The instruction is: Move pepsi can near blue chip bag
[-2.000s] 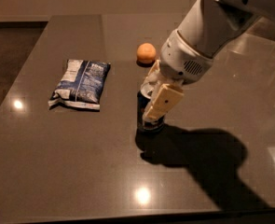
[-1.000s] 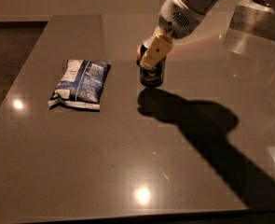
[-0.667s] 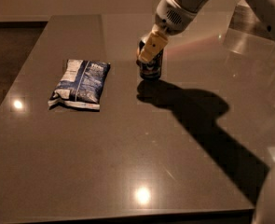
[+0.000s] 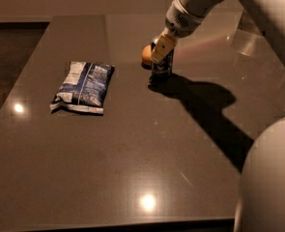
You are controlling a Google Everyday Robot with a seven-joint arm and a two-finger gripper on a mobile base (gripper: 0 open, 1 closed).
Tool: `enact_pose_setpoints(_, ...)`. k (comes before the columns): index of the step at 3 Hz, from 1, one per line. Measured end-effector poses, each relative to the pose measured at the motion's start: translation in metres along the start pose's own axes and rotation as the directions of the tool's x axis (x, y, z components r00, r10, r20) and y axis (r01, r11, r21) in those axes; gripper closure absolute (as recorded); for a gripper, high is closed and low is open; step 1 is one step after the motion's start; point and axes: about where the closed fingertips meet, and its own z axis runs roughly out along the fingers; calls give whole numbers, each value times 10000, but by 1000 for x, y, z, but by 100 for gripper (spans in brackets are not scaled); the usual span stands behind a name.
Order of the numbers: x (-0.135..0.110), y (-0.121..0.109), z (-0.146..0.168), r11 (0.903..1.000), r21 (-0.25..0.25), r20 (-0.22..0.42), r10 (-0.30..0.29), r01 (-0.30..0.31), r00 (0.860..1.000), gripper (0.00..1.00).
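Pepsi can (image 4: pixel 163 68) stands upright on a dark grey table (image 4: pixel 132 153), directly beneath the gripper (image 4: pixel 160 52), its base on the tabletop. It is a small dark blue can, and its upper part is partly covered by the gripper.

An orange (image 4: pixel 145 55) sits just to the left of the gripper as I look at it, close beside the can and a little behind it. I cannot tell whether fruit and can touch.

Well to the left of the gripper, and nearer to me, a blue chip bag (image 4: pixel 83 86) lies flat on the table, dark blue with white patches and print, its long side running away from me. Bare tabletop lies between the bag and the can.

To the right of the gripper and towards me, the arm's long dark shadow (image 4: pixel 205 103) stretches across the table from the foot of the can. A rounded white part of the robot's body (image 4: pixel 270 178) fills the near right corner. Two bright spots of reflected light show on the table's near half.

A white arm (image 4: pixel 195 4) reaches in from the upper right and slants down to the gripper. One tan finger (image 4: pixel 163 43) lies against the near side of the can's upper half; the other is hidden behind it. The gripper is partly open and opening around the can, near the top.
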Motion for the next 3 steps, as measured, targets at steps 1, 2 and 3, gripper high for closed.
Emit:
enact_pose_setpoints(1, 11, -13, 8, 10000, -9, -122, 79, -80, 9999, 26)
enact_pose_setpoints(2, 10, -12, 12, 10000, -51, -123, 65, -65, 9999, 0)
enact_pose_setpoints(3, 10, -12, 12, 10000, -56, -125, 64, -64, 9999, 0)
